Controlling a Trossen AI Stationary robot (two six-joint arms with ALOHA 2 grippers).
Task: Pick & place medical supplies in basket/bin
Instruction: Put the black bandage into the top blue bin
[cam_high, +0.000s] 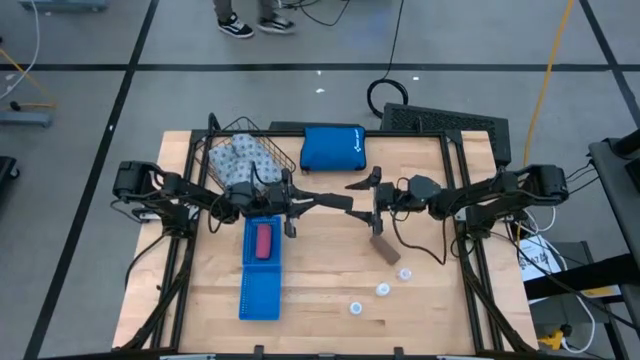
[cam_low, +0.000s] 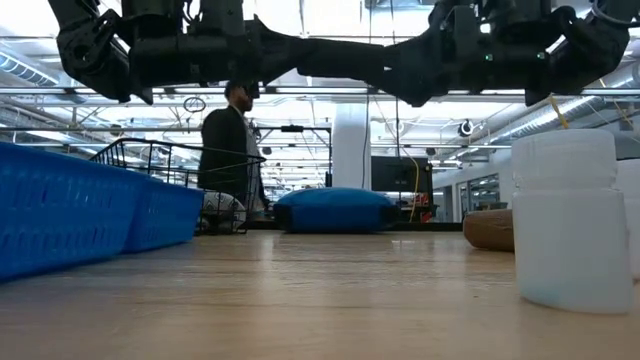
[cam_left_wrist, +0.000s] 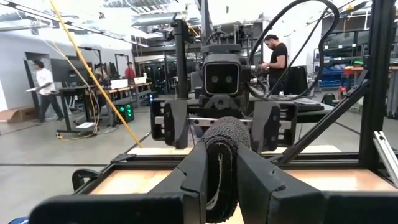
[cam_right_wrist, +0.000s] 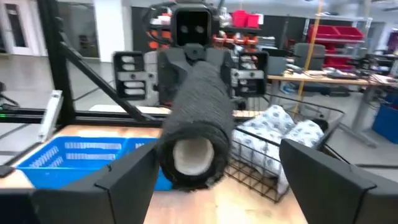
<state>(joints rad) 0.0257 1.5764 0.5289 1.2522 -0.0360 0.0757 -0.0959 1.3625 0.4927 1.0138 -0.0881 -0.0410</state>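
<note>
The left pincer pinches a dark roll held level, its long axis pointing at the spread right pincer.

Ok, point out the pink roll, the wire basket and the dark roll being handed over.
pink roll (cam_high: 264, 241): high view, its middle.
wire basket (cam_high: 213, 147): high view, its left rim.
dark roll (cam_right_wrist: 198, 124): right wrist view, its side.

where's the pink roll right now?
High view, left half: pink roll lies in the long bright blue plastic tray, in the compartment nearer the dark wire-mesh basket.
</note>
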